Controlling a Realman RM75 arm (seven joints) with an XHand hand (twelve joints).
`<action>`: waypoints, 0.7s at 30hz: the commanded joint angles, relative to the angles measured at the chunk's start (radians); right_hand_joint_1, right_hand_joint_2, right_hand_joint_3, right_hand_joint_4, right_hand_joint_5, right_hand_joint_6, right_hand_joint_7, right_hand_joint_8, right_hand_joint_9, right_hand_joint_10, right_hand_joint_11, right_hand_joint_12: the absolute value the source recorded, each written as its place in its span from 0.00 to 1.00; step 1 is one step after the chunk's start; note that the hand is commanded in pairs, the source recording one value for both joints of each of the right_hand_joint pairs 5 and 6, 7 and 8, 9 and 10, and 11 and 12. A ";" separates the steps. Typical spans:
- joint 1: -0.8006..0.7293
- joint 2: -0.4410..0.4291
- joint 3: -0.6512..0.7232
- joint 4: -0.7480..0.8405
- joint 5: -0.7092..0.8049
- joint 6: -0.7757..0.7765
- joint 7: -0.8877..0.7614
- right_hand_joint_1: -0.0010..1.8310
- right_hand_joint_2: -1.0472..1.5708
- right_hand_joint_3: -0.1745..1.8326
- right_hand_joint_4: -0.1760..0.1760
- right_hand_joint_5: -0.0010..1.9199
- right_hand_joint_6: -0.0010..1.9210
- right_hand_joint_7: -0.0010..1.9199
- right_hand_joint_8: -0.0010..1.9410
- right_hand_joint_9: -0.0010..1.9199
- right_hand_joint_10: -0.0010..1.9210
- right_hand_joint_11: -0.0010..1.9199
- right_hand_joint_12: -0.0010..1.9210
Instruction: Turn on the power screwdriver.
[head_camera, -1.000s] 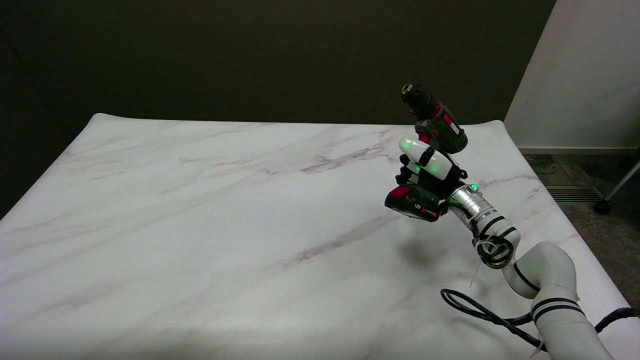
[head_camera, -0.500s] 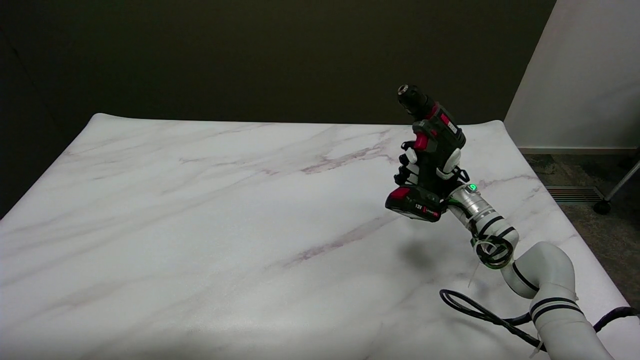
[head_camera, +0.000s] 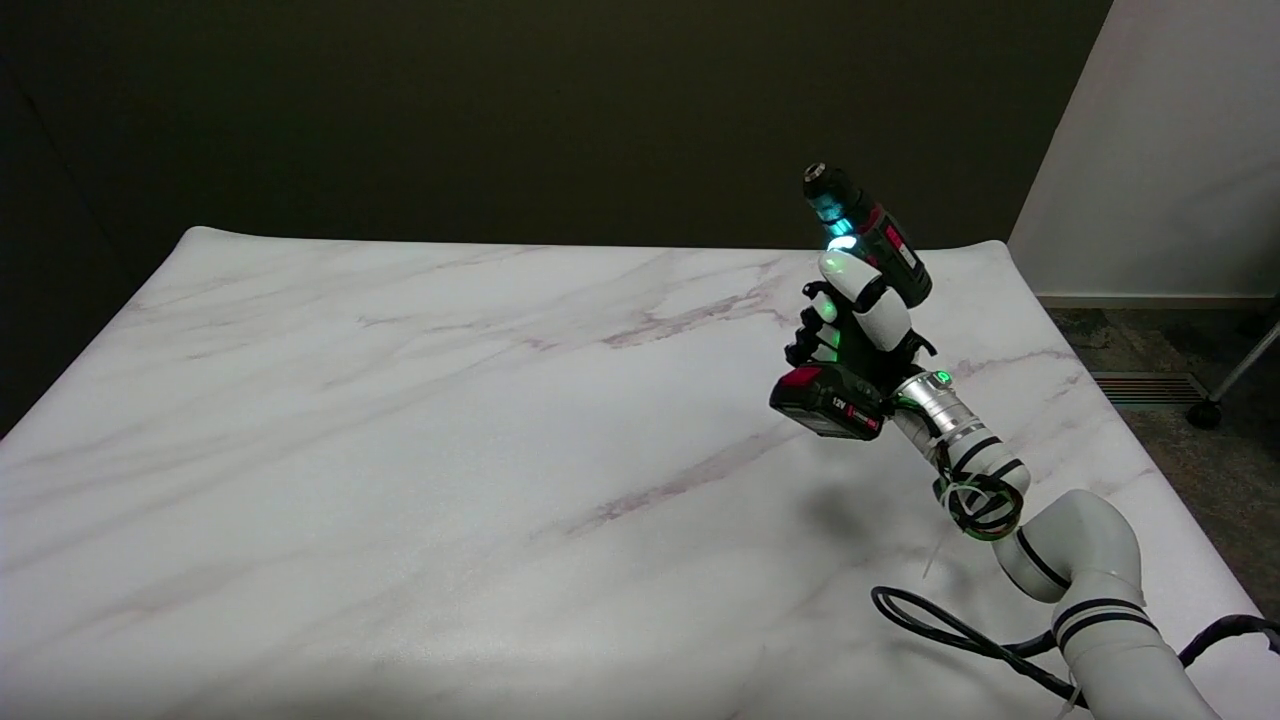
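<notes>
Head view: black-and-red cordless power screwdriver (head_camera: 865, 245), aloft above the white marble-patterned table (head_camera: 450, 450) at 3 o'clock, chuck pointing to 11 o'clock. Right hand (head_camera: 855, 320) clamped around its grip. Changed from half a second ago: a white finger now covers the trigger, a light glows beneath the chuck; judged switched on.

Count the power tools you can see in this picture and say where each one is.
1: a power screwdriver, held off the table in the robot's right hand at the far right, its tip pointing up.

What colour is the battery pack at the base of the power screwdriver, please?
Black with a red top, seen in the head view: battery pack of the power screwdriver.
</notes>
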 joint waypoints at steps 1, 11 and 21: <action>0.011 0.004 -0.027 -0.007 0.050 0.006 0.000 0.40 1.00 0.71 0.63 1.00 1.00 1.00 0.99 1.00 1.00 1.00 1.00; 0.014 0.004 -0.036 -0.007 0.050 0.006 0.000 0.44 1.00 0.72 0.66 1.00 1.00 1.00 0.99 1.00 1.00 1.00 1.00; 0.021 0.004 -0.036 -0.009 0.050 0.007 0.000 0.52 1.00 0.79 1.00 1.00 1.00 1.00 0.99 1.00 1.00 1.00 1.00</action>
